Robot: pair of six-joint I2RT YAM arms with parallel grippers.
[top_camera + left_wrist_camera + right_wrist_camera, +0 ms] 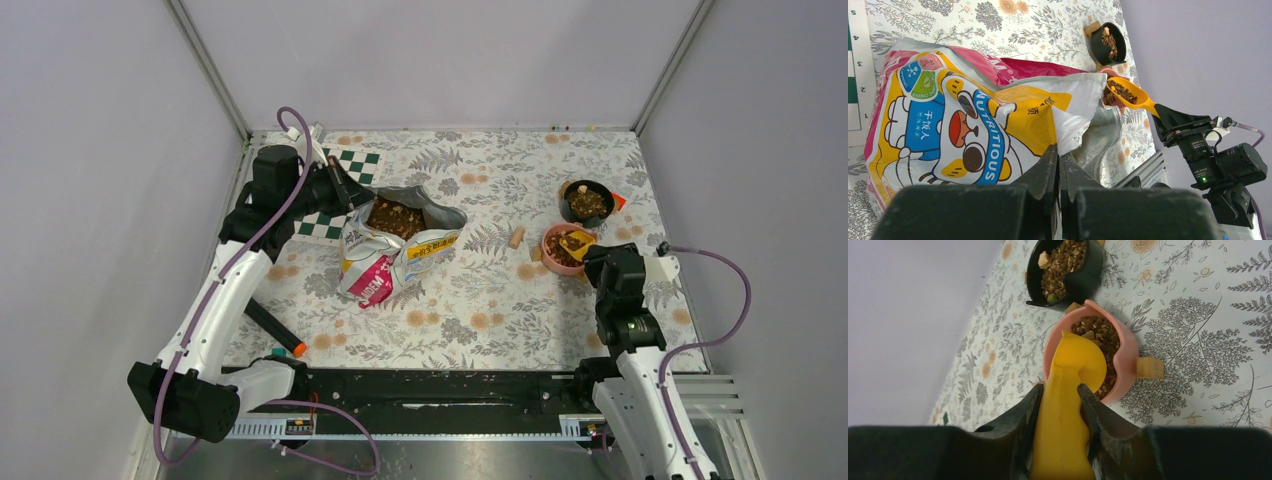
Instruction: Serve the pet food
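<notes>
Pet food (396,216): brown kibble showing in the open mouth of the bag (385,262)
- more kibble fills the pink bowl (1126,354) and the black bowl (1084,276); black bowl's load has a few pale and green bits mixed in
- left wrist view: a small heap of kibble also sits in the yellow scoop (1124,92)

Scoop: poised over the pink bowl, front lip over the bowl's kibble; handle runs back into the right gripper (1059,390)
- right claw clamped on the scoop's handle, one finger on each side

Bowls: right-hand far part of the table, pink one nearer the arms, black one just beyond it, close together
- tan cork-like piece (1151,368) just beside the pink bowl's wall; another (517,237) lies between bag and bowls

Bag: glossy yellow and pink, cartoon white cat, blue banner; lies left of centre, mouth gaping toward the far side, silver lining visible

Left gripper (1058,167): fingers pressed together, no gap
- tips at the edge of the bag's mouth; cannot tell whether film is pinched between them

Surroundings: floral table cover (480,320); green checkerboard (352,163) behind the left gripper; black pen-like stick with orange tip (276,331) near the left arm's base
</notes>
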